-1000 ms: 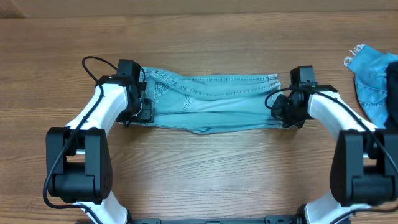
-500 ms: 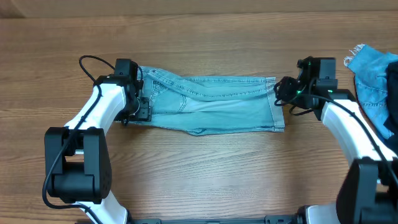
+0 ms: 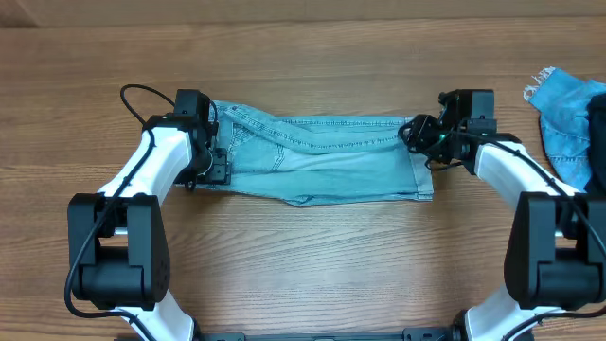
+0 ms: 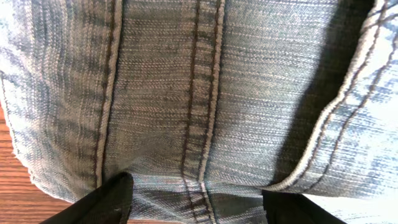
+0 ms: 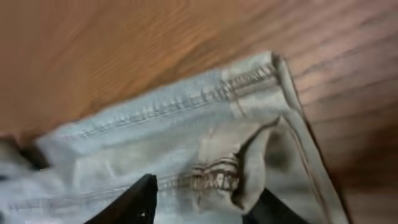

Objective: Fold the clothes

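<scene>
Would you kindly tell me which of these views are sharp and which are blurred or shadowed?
Overhead: evenly lit and sharp, seams of the jeans readable. Left wrist: crisp denim weave, a dark shadow band at upper right. Right wrist: soft and smeared, worst on the table wood at upper left; hem stitching just legible.

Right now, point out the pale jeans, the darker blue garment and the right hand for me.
pale jeans [image 3: 322,156], overhead view, middle of the folded denim.
darker blue garment [image 3: 566,118], overhead view, cloth below its frayed white edge.
right hand [image 3: 415,134], overhead view, midway between its fingertips.
</scene>
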`<state>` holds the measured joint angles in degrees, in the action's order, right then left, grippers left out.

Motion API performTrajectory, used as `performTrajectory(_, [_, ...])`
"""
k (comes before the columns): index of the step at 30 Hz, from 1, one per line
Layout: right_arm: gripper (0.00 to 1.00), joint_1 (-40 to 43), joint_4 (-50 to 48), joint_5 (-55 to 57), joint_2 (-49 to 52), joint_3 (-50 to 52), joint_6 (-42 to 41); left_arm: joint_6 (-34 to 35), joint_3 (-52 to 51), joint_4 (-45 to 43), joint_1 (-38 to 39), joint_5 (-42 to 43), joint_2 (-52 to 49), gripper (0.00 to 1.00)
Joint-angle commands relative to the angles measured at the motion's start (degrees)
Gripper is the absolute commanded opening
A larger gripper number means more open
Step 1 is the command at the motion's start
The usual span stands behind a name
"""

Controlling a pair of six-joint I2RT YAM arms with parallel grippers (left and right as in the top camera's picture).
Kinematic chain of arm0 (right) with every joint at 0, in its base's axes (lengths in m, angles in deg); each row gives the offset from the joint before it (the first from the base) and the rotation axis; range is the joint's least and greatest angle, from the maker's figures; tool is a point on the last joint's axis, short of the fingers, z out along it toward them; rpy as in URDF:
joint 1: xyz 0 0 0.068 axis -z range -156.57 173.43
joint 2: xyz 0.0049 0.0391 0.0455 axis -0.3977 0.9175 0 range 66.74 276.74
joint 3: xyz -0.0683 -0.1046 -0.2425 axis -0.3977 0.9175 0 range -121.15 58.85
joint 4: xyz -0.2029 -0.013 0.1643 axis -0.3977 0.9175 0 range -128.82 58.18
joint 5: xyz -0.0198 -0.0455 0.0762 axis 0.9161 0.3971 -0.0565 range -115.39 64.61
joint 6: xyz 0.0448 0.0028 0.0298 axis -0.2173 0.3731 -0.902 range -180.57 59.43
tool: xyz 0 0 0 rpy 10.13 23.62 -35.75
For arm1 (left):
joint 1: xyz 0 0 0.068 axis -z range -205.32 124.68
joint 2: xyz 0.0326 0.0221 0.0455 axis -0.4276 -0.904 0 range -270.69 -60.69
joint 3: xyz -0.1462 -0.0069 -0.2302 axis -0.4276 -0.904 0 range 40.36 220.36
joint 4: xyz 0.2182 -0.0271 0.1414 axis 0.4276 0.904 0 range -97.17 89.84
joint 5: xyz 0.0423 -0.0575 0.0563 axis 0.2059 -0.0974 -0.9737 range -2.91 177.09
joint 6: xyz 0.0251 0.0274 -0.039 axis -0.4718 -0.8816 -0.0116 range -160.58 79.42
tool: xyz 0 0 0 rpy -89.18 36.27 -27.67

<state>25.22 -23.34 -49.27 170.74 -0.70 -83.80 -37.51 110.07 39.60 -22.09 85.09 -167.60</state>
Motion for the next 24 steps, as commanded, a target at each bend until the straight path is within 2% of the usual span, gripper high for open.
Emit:
performTrajectory(1, [0.56, -0.2, -5.0, -3.1, 0.2, -0.2, -3.8, 0.8, -0.2, -0.3, -1.0, -2.4, -0.6, 0.71])
performTrajectory(4, [0.63, 0.6, -10.9, 0.1, 0.2, -0.2, -7.8, 0.8, -0.2, -0.3, -1.0, -2.4, -0.6, 0.71])
performTrajectory(5, [0.7, 1.0, -12.8, 1.0, 0.2, -0.2, -8.6, 0.8, -0.2, -0.3, -1.0, -2.4, -0.6, 0.71])
performTrajectory(7, [0.7, 2.3, -16.0, 1.0, 0.2, -0.2, -8.5, 0.8, -0.2, -0.3, -1.0, -2.4, -0.6, 0.71])
performTrajectory(10, [0.71, 3.3, -14.1, -4.5, 0.2, -0.2, -7.3, 0.8, -0.2, -0.3, -1.0, -2.4, -0.6, 0.71])
performTrajectory(12, [0.71, 3.3, -10.1, -8.5, 0.2, -0.2, -3.7, 0.8, -0.2, -0.3, -1.0, -2.4, -0.6, 0.71])
performTrajectory(13, [0.68, 3.2, -8.6, -10.8, 0.2, -0.2, -2.0, 0.8, -0.2, -0.4, -1.0, -2.4, -0.6, 0.71])
performTrajectory(16, [0.46, 2.8, -2.7, -14.7, 0.1, -0.2, 1.2, 0.8, -0.2, -0.3, -1.0, -2.4, -0.6, 0.71])
performTrajectory(18, [0.21, 2.7, 1.1, -14.0, 0.1, -0.2, 1.1, 0.8, -0.2, -0.3, -1.0, -2.4, -0.6, 0.71])
performTrajectory(20, [0.06, 2.7, 3.4, -13.3, 0.1, -0.2, 1.0, 0.8, -0.2, -0.3, -1.0, -2.4, -0.6, 0.71])
performTrajectory(24, [0.04, 0.0, 5.7, -7.6, 0.2, -0.2, 1.0, 0.8, -0.2, -0.3, -1.0, -2.4, -0.6, 0.71])
